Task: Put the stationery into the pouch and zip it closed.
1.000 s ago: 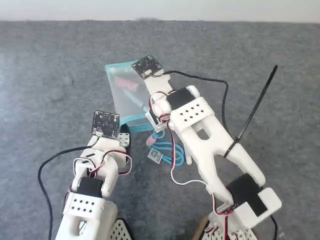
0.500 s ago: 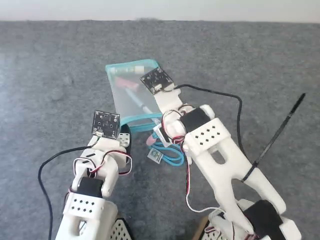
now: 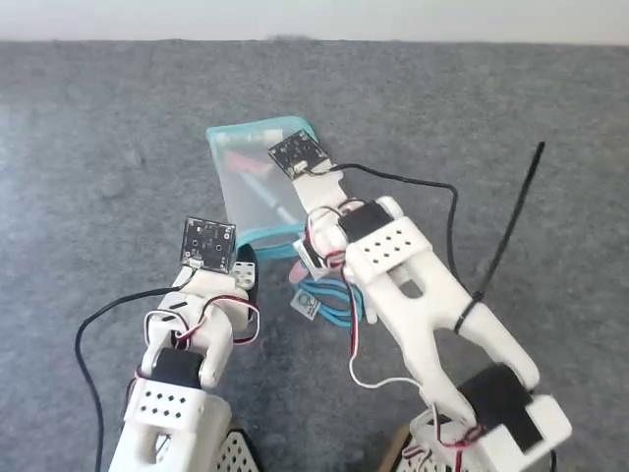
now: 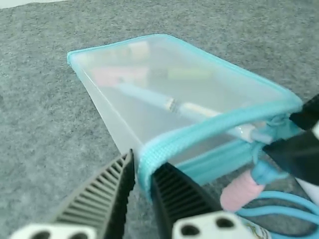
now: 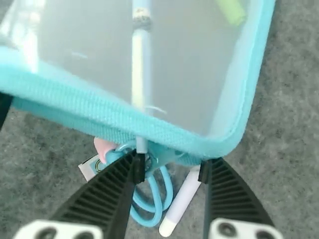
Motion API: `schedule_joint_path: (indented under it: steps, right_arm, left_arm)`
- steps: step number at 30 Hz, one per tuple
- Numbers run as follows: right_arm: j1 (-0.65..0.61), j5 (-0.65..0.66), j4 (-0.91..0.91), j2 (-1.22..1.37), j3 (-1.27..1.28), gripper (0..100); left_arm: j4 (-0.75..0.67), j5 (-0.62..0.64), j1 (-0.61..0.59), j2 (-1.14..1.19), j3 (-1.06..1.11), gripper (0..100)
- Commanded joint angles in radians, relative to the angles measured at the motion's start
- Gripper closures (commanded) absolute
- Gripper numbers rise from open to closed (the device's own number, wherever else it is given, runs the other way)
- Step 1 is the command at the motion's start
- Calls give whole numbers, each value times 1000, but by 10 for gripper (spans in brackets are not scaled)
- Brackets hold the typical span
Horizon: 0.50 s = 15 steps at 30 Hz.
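Pouch (image 3: 246,192) held on the desk (image 3: 98,147); judged mostly loaded, zip not yet closed.
High view: pouch is seen between both arms, with a blue cord (image 3: 334,303) and a tag (image 3: 307,305) just beside it; the tag's print cannot be read. Left wrist view: left gripper (image 4: 142,186) is clenched on the pouch's teal edge. Right wrist view: right gripper (image 5: 169,172) is spread around a pouch corner; a white pen (image 5: 182,204) is seen outside and probably needs inserting before zipping.

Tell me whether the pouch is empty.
No, a pen shows through the translucent wall of the pouch, lying inside it.
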Motion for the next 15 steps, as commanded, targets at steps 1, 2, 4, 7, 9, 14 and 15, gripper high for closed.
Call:
schedule_joint_path:
  steps: [1, 2, 4, 7, 9, 14, 15]
  right_arm:
    - [4, -11, -21, 1, -124, 812]
    - [5, -9, -16, 2, -144, 812]
    - [8, -9, -15, 2, -169, 812]
    - [10, -11, -15, -1, -176, 812]
    - [8, -14, -16, -18, -164, 812]
    - [8, -26, -15, -142, -87, 812]
    - [12, -25, -15, -176, -58, 812]
  left_arm:
    - [-28, 17, 0, -14, -30, 989]
    - [-28, 17, 0, -14, -30, 989]
    - [-28, 17, 0, -14, -30, 989]
    - [-28, 17, 0, -14, -30, 989]
    - [-14, 17, 0, -17, -30, 989]
    - [-9, 17, 0, -18, -30, 989]
    - [-9, 17, 0, -18, -30, 989]
